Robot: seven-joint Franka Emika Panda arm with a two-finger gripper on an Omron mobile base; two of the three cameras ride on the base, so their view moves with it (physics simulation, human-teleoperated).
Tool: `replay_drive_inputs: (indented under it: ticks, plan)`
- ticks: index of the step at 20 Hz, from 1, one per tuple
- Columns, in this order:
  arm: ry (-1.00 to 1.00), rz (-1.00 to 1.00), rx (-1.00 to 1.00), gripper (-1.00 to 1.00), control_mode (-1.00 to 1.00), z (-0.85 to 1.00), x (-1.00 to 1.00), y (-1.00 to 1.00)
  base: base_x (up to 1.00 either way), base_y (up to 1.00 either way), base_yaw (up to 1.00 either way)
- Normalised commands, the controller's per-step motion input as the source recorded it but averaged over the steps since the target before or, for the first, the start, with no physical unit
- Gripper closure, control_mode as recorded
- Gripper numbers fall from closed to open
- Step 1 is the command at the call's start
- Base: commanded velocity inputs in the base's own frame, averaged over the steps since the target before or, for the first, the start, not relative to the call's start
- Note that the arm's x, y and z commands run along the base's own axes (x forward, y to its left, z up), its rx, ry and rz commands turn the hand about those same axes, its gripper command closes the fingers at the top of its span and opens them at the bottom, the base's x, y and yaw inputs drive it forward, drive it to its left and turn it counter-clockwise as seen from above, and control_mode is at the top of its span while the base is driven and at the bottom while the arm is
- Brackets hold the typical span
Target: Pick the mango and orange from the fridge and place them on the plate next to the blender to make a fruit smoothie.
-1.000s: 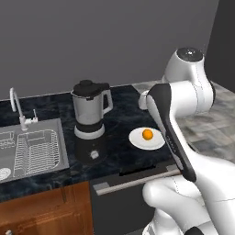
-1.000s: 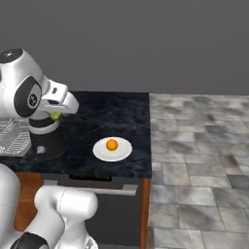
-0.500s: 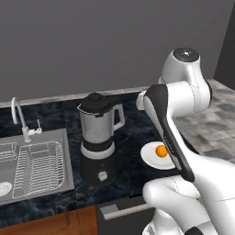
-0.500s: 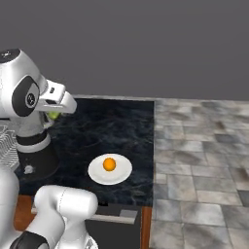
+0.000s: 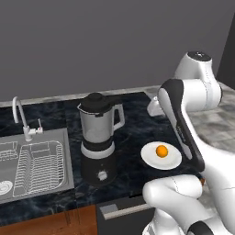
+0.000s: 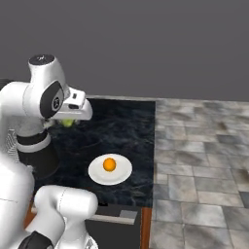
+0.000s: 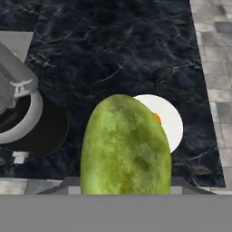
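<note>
My gripper (image 6: 67, 123) hangs above the dark counter, left of the plate, shut on the yellow-green mango (image 7: 127, 145). The fruit covers the fingertips in the hand view and peeks out under the white hand as the mango (image 6: 67, 123) in the right base view. The orange (image 5: 161, 151) lies on the white plate (image 5: 151, 161), which sits right of the blender (image 5: 98, 133). From the hand, the plate (image 7: 174, 129) and a sliver of orange (image 7: 157, 118) show just behind the mango, and the blender (image 7: 18, 104) stands at left. The fridge is out of view.
A steel sink (image 5: 32, 160) with a dish rack and a faucet (image 5: 20, 117) lies left of the blender. The counter ends right of the plate at a grey tiled floor (image 6: 204, 160). A grey wall runs behind the counter.
The whole picture has shifted, so the base has driven: blender and plate now sit closer and lower in the base views. The mango stays in the shut gripper, and the orange stays on the plate.
</note>
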Motion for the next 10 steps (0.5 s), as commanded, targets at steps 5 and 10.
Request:
replay_drive_inputs:
  ticks: [5, 10]
  plan:
    - [0.25, 0.33, 0.0, 1.0, -1.0, -0.71, 0.23, -0.39, 0.0, 0.0, 0.0]
    - [0.18, 0.36, -0.01, 1.0, -1.0, -0.93, 0.42, -0.31, 0.0, 0.0, 0.0]
